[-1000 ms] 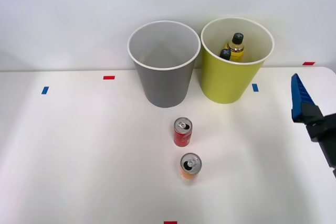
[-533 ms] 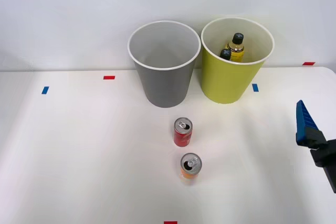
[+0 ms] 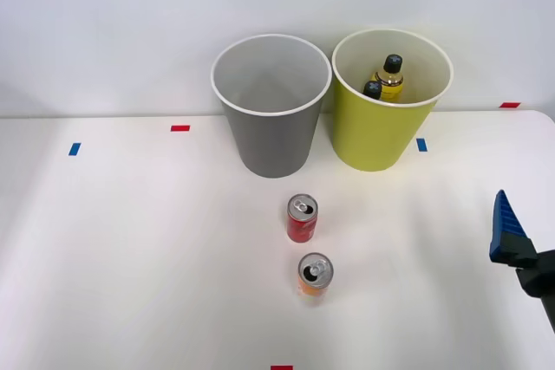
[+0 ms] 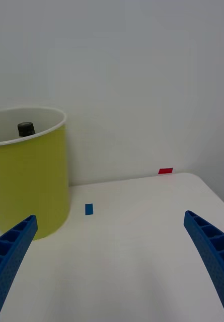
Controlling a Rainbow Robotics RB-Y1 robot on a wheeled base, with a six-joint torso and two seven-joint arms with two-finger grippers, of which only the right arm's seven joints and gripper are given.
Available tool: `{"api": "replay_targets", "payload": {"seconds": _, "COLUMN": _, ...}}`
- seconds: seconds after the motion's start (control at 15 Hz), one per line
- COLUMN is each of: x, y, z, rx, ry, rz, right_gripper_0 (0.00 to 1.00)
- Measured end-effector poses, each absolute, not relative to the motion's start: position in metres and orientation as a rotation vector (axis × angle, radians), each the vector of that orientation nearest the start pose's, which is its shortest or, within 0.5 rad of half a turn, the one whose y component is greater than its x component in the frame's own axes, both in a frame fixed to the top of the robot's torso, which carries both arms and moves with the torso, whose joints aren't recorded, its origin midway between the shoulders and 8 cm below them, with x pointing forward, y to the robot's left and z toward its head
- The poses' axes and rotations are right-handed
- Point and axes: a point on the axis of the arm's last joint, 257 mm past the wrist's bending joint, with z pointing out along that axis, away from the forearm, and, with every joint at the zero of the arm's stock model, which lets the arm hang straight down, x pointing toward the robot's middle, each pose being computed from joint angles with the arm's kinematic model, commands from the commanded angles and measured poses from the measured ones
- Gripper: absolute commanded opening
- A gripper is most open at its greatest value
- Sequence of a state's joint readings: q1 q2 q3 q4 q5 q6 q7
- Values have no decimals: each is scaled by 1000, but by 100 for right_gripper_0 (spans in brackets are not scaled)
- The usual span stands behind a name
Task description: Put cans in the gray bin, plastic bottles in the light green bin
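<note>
The right gripper (image 4: 112, 261) has dropped lower along the front view's right edge, fingers wide apart and empty; both plastic bottles (image 3: 388, 76) sit in the lime plastic bin (image 3: 381, 132) — so the small red can (image 3: 302, 218) and orange can (image 3: 314, 275), mid-frame, look next for the tall gray plastic bin (image 3: 271, 123).

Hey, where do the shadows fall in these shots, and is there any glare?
Front view: soft shadows on the table left of the gray bin, red can and orange can; no harsh glare. Right wrist view: even light, faint shadow beneath the light green bin.
</note>
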State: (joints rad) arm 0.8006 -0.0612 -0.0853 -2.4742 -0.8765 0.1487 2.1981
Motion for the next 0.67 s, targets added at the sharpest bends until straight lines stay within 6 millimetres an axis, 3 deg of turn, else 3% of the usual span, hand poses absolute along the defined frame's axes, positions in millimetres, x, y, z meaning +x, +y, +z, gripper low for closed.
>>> {"api": "replay_targets", "payload": {"seconds": 0.67, "x": 318, "y": -347, "z": -141, "rx": 250, "ry": 1507, "rz": -167, "right_gripper_0": 100}}
